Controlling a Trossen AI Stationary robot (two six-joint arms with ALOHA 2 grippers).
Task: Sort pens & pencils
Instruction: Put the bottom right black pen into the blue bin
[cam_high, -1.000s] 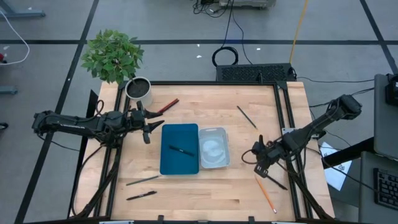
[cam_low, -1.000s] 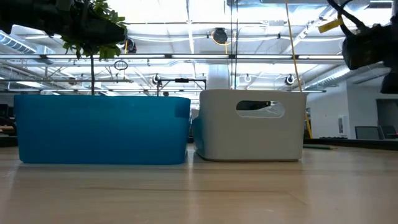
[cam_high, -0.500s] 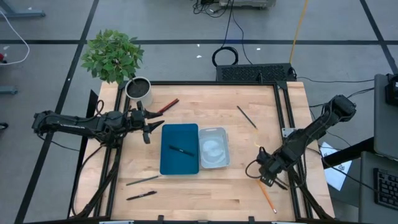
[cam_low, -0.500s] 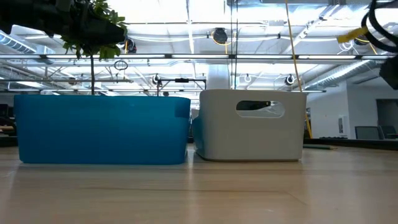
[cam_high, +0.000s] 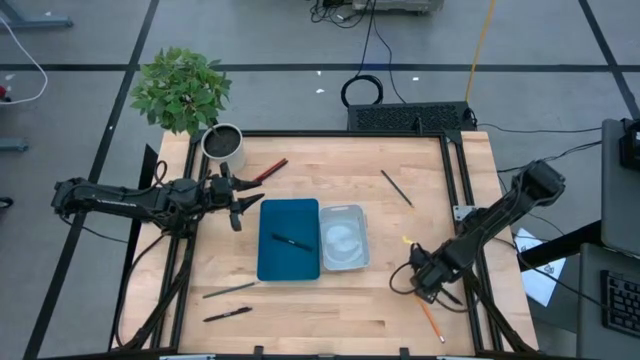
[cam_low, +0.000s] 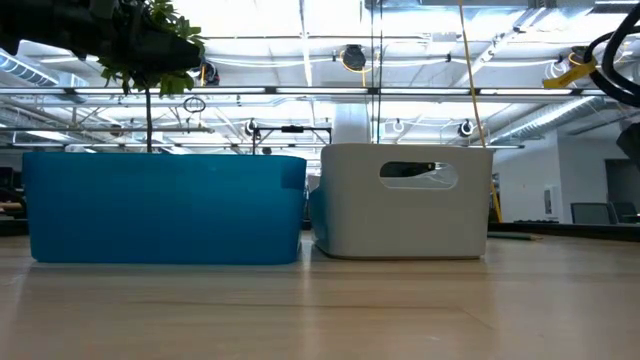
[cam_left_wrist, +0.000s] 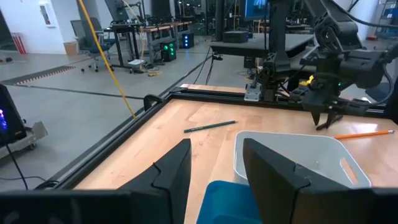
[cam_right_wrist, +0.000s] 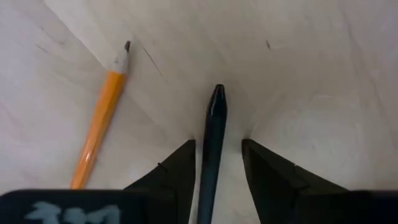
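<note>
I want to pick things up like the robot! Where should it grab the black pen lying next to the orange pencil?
Probably across its slim middle, coming straight down from above. The black pen lies flat on the table, so only its two long sides are free. The right gripper already straddles it with fingers open, and the orange pencil lies clear to one side.

grey floor (cam_high: 80, 40), black tape lines

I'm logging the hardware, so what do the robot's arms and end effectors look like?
Both arms, left arm and right arm, are slim, dark and jointed, with black cables alongside. The right end effector has two dark wedge-shaped fingers; the left end effector looks alike.
</note>
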